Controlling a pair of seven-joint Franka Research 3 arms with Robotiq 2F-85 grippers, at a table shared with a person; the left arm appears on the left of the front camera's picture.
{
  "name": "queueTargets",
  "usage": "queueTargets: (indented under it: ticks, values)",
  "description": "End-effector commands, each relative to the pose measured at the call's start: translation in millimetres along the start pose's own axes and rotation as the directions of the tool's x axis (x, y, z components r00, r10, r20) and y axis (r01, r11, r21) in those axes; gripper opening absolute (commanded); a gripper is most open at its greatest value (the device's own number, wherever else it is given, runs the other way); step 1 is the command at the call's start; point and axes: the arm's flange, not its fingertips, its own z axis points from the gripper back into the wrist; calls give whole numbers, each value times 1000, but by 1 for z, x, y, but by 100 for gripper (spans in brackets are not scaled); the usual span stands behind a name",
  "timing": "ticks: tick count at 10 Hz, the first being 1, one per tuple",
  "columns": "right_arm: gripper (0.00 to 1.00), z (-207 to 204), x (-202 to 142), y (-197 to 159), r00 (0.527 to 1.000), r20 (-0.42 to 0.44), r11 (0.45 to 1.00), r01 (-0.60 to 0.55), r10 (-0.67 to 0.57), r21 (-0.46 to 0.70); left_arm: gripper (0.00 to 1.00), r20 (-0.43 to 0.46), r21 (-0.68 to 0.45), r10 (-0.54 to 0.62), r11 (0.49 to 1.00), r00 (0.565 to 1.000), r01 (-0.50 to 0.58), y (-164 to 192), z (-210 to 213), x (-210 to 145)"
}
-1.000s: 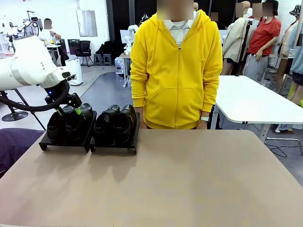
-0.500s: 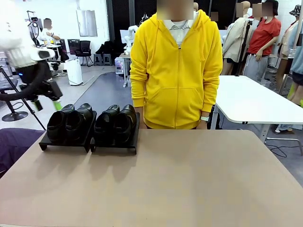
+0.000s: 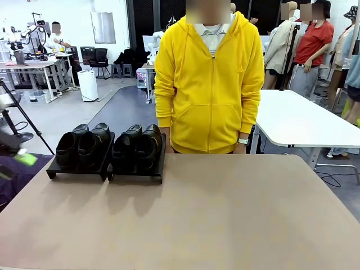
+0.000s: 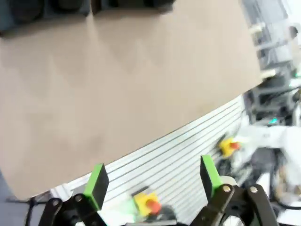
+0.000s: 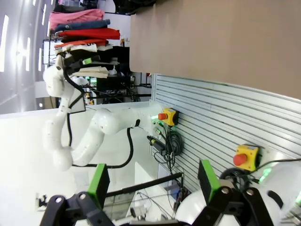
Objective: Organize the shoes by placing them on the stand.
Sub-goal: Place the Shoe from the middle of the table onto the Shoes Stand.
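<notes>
Shoes point(image 3: 107, 147), all four, sit in pairs on the stand point(image 3: 135, 174), toes pointing away from the robot, ahead and well apart from the left gripper point(image 4: 155, 181); both claws gape wide, empty; the right gripper point(image 5: 153, 186) is farther

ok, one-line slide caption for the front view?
Four black shoes paired on the stand at the table's far left, a person in yellow behind.

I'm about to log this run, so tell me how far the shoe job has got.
Done: all four black loafers sit in pairs on the two black stands at the table's far left. In hand: nothing; the left gripper is open and empty above the table's near edge, and the right gripper is open off the table. Left: nothing visible.
</notes>
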Motion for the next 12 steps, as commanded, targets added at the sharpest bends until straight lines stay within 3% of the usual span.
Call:
queueTargets:
  ticks: [1, 3, 4, 12]
  values:
    - [100, 1, 2, 5, 1000, 9, 999, -28, 28, 21, 100, 207, -268, 90, 963, 974, -32, 74, 45, -9]
    - [100, 1, 2, 5, 1000, 9, 999, -28, 28, 21, 100, 305, -435, 176, 900, 936, -27, 147, 60, -1]
    - [100, 1, 2, 5, 1000, 9, 999, -28, 28, 21, 100, 220, -231, 140, 969, 965, -88, 81, 53, -31]
    - [100, 1, 2, 5, 1000, 9, 999, -28, 28, 21, 100, 220, -231, 140, 969, 965, -88, 81, 53, -31]
